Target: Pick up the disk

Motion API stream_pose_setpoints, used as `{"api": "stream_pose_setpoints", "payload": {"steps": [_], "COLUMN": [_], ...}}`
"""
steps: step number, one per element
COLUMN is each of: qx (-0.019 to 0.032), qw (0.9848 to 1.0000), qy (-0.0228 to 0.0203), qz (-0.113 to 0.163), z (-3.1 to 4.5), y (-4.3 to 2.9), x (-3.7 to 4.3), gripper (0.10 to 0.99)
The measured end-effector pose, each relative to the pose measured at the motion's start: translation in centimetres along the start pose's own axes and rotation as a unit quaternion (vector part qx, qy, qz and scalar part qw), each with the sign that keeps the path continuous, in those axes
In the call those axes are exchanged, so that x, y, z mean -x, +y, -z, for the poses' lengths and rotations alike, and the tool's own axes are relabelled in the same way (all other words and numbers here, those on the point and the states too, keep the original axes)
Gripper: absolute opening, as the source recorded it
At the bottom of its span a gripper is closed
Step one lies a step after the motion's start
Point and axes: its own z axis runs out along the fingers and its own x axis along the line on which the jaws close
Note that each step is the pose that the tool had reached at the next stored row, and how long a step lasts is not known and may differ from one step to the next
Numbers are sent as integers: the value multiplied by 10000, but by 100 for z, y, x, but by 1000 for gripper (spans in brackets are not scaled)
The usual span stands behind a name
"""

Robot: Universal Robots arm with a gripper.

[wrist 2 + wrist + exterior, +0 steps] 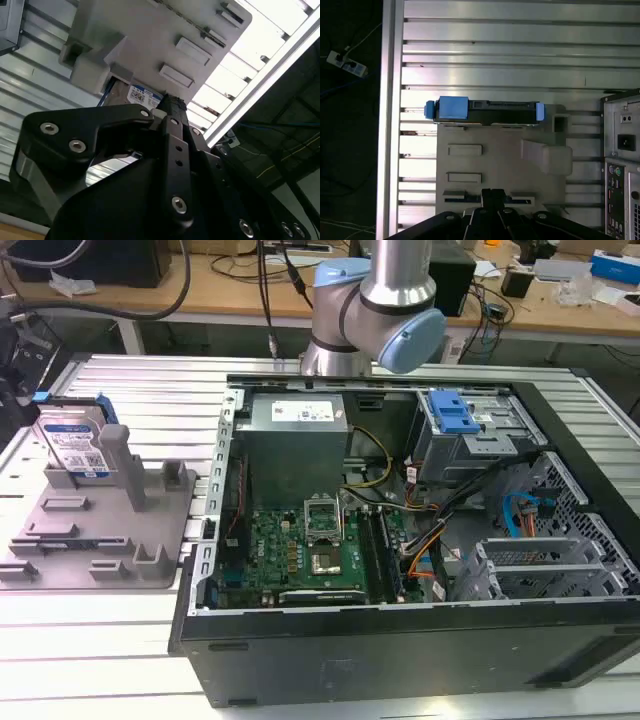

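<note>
The disk (72,445) stands upright on its edge in a slot at the far end of the grey fixture tray (100,545), at the exterior view's left; its white-and-blue label faces the camera. In the first wrist view the disk (487,111) is seen edge-on from above, with blue rails at both ends. My gripper (493,193) hangs above the tray (490,160), apart from the disk, shut with nothing in it. In the second wrist view the gripper (172,101) points at the disk's label (142,95).
An open computer case (400,540) lies on the slatted metal table (150,380), right of the tray, with a blue-handled drive cage (455,415) inside. The arm (375,300) rises behind the case. A workbench with cables stands at the back. The table's edge (390,125) drops to a dark floor.
</note>
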Motion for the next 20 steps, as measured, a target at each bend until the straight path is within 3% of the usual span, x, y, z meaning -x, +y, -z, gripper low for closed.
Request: {"api": "stream_pose_setpoints", "payload": {"steps": [10,13,15,16,18,20], "qx": [-1,-1,-1,-1,-1,-1], "qw": [10000,9992,9956,9930,9862,9829], "qy": [1,15,36,46,63,70], "qz": [9,400,933,1179,1654,1839], "z": [0,-7,-19,-23,-27,-28], "y": [0,0,-1,-1,-1,-1], "x": [0,0,0,0,0,0], "gripper": [106,106,106,106,106,106]}}
